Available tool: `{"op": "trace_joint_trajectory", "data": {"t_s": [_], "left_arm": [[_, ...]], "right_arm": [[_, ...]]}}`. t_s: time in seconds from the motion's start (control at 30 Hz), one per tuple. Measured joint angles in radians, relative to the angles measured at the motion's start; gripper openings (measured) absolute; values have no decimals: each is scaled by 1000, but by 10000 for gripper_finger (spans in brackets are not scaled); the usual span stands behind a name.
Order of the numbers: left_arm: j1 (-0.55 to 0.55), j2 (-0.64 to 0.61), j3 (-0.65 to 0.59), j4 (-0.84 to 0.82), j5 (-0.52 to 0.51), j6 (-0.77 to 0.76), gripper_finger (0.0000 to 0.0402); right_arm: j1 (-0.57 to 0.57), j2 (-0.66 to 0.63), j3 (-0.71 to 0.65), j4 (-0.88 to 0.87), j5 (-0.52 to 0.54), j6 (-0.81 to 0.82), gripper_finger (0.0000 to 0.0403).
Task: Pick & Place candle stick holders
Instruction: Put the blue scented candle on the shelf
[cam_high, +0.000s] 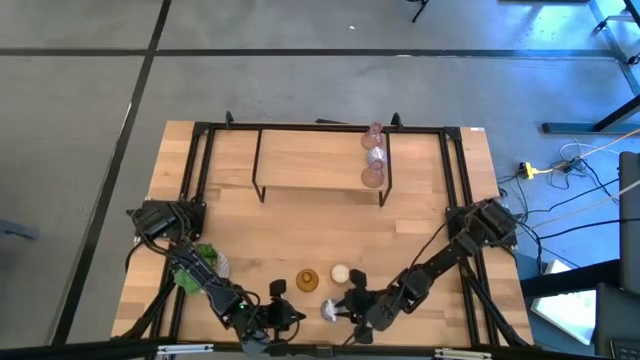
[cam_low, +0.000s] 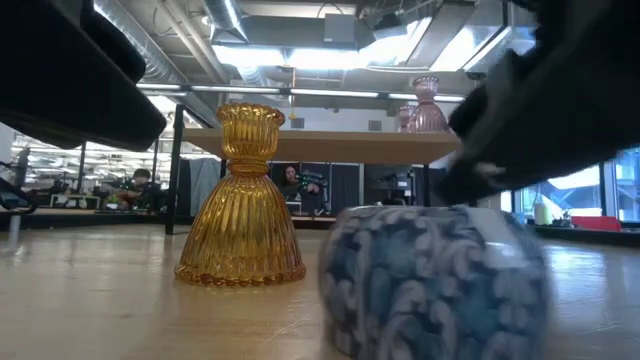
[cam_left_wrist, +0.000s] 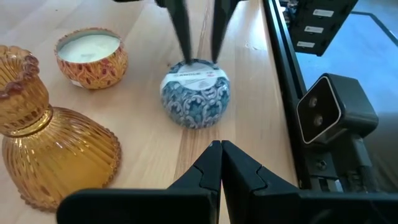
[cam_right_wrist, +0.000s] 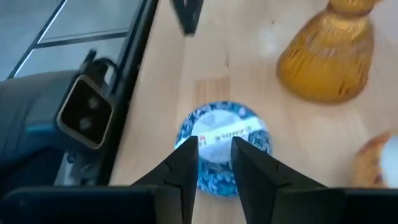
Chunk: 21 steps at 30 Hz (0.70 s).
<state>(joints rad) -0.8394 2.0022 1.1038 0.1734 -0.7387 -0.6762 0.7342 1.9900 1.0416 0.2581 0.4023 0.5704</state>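
Right gripper (cam_right_wrist: 214, 144): fingers a narrow gap apart, tips down at the top of the blue-and-white patterned holder (cam_right_wrist: 221, 140). The gap is narrower than the holder. The holder sits on the table (cam_high: 300, 215) near its front edge.

Left gripper (cam_left_wrist: 221, 148): fingers pressed together, empty, just beside the same holder and pointing at it.

Shelf (cam_high: 320, 160): at the far side of the table, carrying a row of pinkish glass holders (cam_high: 374, 155) at its right end.

Plant (cam_high: 200, 262): green, front left, beside the left arm.

Amber holder (cam_left_wrist: 43, 143): ribbed glass, upright, near the blue one and apart from it.

Cream holder (cam_left_wrist: 91, 56): red-and-gold patterned wall, pale wax inside, just behind the other two.

Writing: white label (cam_right_wrist: 227, 132) on the blue holder's top, with a red mark and dark print that cannot be read. No other lettering legible.

View differences:
- Only the wrist views show the label's print.
- Only the high view shows the plant.
- Low view alone shows the room beyond the table, with a seated person (cam_low: 292, 185) under the shelf line. It also shows the pink holders in profile as pedestal shapes.
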Motion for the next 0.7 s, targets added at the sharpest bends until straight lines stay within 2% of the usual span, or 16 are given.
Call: {"op": "trace_joint_trajectory", "data": {"t_s": [0.27,0.37,0.47,0.57,0.7], "left_arm": [[0,0,0,-21,-6,-17,2],[-2,0,0,-21,-39,-17,2],[-5,7,1,-6,-56,-1,7],[-3,30,1,25,-47,7,34],[4,79,1,113,-66,82,98]], "right_arm": [[-5,-15,20,91,0,-114,131],[16,-40,75,32,-33,-149,150],[69,-55,122,-110,-34,-155,166],[123,-61,144,-246,42,-108,177],[160,-47,143,-367,161,15,183]]}}
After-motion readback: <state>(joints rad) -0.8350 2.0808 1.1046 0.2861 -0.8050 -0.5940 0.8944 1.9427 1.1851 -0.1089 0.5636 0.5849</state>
